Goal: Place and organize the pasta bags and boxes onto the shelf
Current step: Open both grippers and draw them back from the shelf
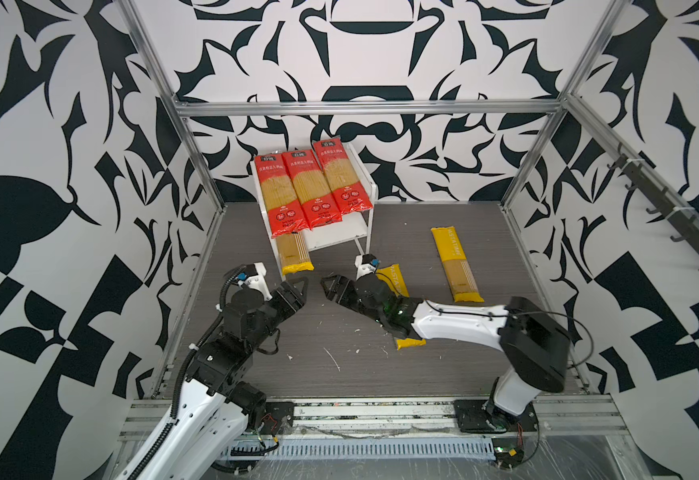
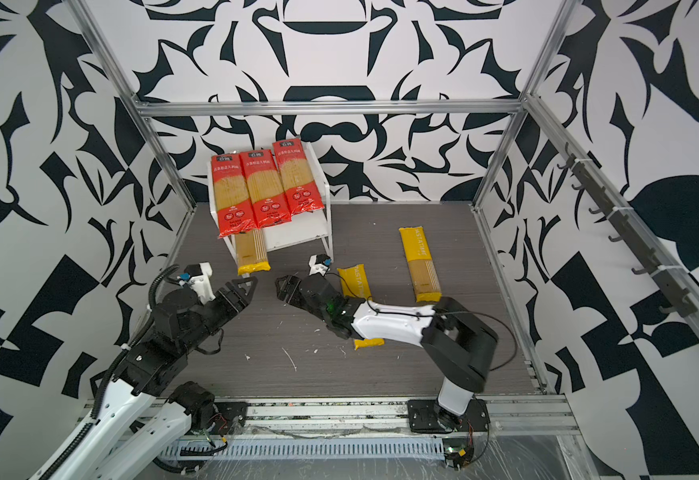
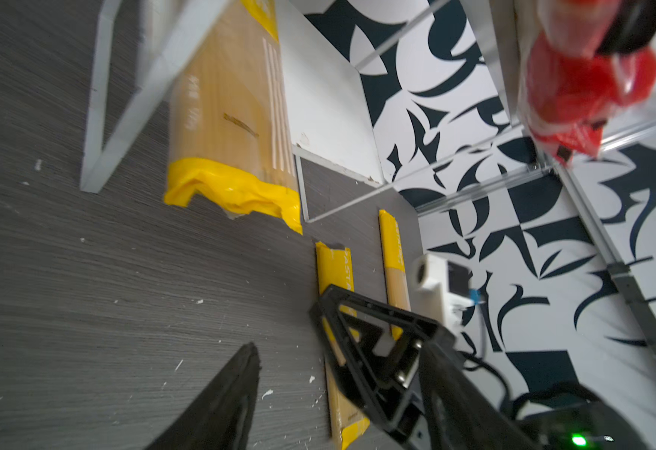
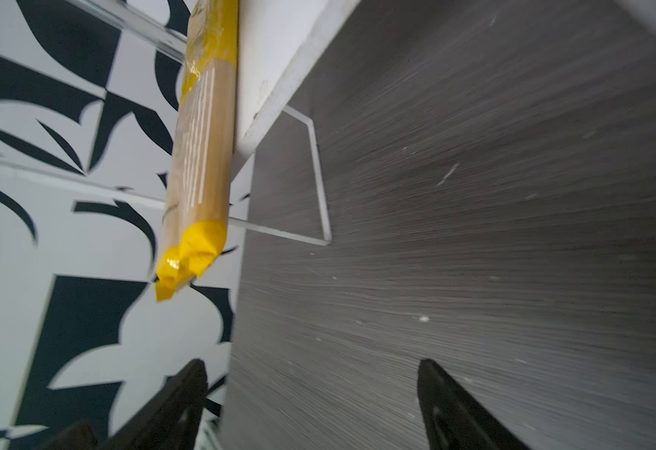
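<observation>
PASTATIME pack [image 1: 392, 280] lies under the right arm [image 1: 456, 320]; both jaws stand parted, empty, near the yellow pack [image 1: 294, 254] overhanging the shelf [image 1: 335, 235].

Red packs [image 1: 304, 191] and yellow packs [image 1: 456, 266], white shelf [image 1: 335, 235], grey wood-grain table [image 1: 339, 328].

The left arm [image 1: 198, 415] and the right arm [image 1: 460, 320] are built of glossy white shells joined by bulky black joint housings, and each is ended by black fingers [image 3: 381, 313] shaped as open triangular frames. A white camera mount [image 1: 252, 276] with a blue plug is carried at each wrist. A ribbed black conduit [image 1: 181, 382] is run along the left arm, while thin black wires and a green light [image 3: 578, 440] are seen on the right.
</observation>
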Controlling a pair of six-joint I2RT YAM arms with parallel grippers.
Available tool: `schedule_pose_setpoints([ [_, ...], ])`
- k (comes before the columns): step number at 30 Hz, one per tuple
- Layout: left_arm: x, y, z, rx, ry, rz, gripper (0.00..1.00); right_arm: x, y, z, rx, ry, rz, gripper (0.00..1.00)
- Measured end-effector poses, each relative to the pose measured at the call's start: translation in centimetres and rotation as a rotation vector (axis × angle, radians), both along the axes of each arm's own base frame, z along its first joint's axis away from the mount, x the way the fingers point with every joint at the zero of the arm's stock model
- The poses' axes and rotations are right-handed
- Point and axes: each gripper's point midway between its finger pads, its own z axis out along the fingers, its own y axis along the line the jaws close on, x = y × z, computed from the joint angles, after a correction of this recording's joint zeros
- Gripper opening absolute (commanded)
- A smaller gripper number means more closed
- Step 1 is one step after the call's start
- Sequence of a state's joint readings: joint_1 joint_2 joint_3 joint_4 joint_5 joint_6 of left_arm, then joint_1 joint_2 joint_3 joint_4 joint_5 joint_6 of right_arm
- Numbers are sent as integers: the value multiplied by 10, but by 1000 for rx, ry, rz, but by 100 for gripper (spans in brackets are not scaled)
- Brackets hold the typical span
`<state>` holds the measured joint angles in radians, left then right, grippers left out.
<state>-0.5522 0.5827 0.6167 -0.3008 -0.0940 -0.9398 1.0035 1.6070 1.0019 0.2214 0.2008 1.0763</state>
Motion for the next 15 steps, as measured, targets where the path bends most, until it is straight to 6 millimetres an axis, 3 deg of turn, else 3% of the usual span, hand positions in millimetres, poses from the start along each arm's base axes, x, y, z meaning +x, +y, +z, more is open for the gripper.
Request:
schedule_pose_setpoints([
  [1,-2,-10,-2,23,-7,-34,70,-3,-17,6,-72,-24,-13,100],
  [5,-10,-48,-14,112,-24,-155,71,-8,-91,28,-254,-78,-135,100],
  [8,-15,-76,-28,177,-25,-225,71,-2,-152,32,-273,-99,-171,68],
  [9,-16,-84,-33,198,-22,-243,71,-1,-171,29,-256,-97,-185,53],
  [10,-16,-92,-38,220,-18,-262,71,1,-192,24,-259,-87,-215,48],
  [12,-17,-106,-46,254,-7,-290,70,0,-218,9,-306,-42,-236,44],
  [15,-17,-128,-56,281,8,-323,69,-4,-227,-17,-394,32,-174,51],
])
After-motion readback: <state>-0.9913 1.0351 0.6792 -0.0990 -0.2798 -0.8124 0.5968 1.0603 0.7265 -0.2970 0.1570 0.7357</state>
